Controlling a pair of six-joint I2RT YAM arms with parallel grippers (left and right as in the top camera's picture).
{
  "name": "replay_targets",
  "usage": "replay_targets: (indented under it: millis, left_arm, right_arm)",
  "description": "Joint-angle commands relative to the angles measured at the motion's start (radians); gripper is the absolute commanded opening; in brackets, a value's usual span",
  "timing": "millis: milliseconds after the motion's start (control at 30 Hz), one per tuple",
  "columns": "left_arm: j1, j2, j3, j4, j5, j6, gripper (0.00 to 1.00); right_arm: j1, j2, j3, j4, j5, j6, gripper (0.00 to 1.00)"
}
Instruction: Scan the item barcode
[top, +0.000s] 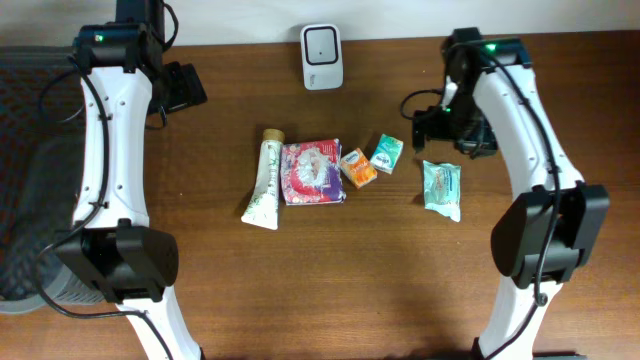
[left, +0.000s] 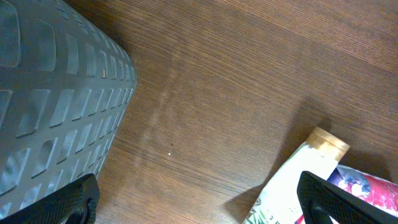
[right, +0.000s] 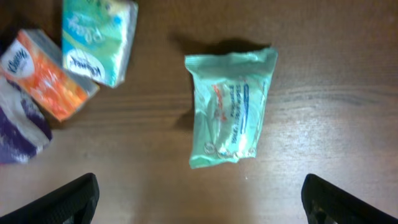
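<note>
Mint-green plastic film, glossy and wrinkled, wraps the packet (right: 231, 109) that lies flat on the wooden table (right: 329, 74) just ahead of the right gripper (right: 208, 202). The dark fingertips (right: 71, 199) of that gripper stand spread as wide as the wrist view reaches, one at each lower corner, and neither touches anything. The packet sits between their lines, slightly toward the right finger, with its long side pointing away from the gripper and leaning a little. Both short ends are crimped flat. Its upper face carries red and blue lettering that is too small to read, and a small round mark near the closer left corner.

Farther out and off to the gripper's left, well apart from the packet, lie a teal tissue pack (right: 99, 37) and an orange tissue pack (right: 46, 74) touching each other. A purple and white pack (right: 18, 127) shows at the frame edge beside them. From overhead, the white scanner (top: 322, 55) stands at the far edge of the table, well apart from the right gripper.

Across the table, the left gripper (left: 202, 202) is also spread wide and holds nothing. A white tube (left: 298, 180) with a tan cap lies ahead near its right finger, and a grey ribbed basket (left: 56, 93) by its left.
</note>
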Motion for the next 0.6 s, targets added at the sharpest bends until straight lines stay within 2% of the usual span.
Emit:
replay_targets:
  millis: [0,100,200,300,367,467,500,567]
  left_arm:
    - [0.002,-0.026,0.005,0.001,0.003,-0.010,0.99]
    - [0.002,-0.026,0.005,0.001,0.003,-0.010,0.99]
    - [0.002,-0.026,0.005,0.001,0.003,-0.010,0.99]
    - [0.002,-0.026,0.005,0.001,0.003,-0.010,0.99]
    - [0.002,-0.026,0.005,0.001,0.003,-0.010,0.99]
    - [0.002,-0.026,0.005,0.001,0.003,-0.010,0.99]
    - [0.002,-0.026,0.005,0.001,0.003,-0.010,0.99]
    - [0.002,-0.026,0.005,0.001,0.003,-0.010,0.99]
  right_arm:
    - [-0.060,-0.006,-0.007,-0.035,-0.032,-0.072,0.99]
    - [-0.108,-0.006,-0.140,-0.003,-0.030,-0.125,0.90]
    - [-0.115,-0.006,-0.312,0.151,-0.032,-0.127,0.87]
    - [-0.114,-0.006,-0.455,0.315,-0.105,-0.126,0.69]
    - [-0.114,-0.006,-0.495,0.377,-0.139,-0.126,0.63]
    - [-0.114,-0.006,-0.516,0.435,-0.204,-0.126,0.16]
    - [-0.114,-0.006,-0.500,0.433,-0.233,-0.120,0.04]
    - [-0.114,-0.007,-0.397,0.397,-0.232,-0.089,0.04]
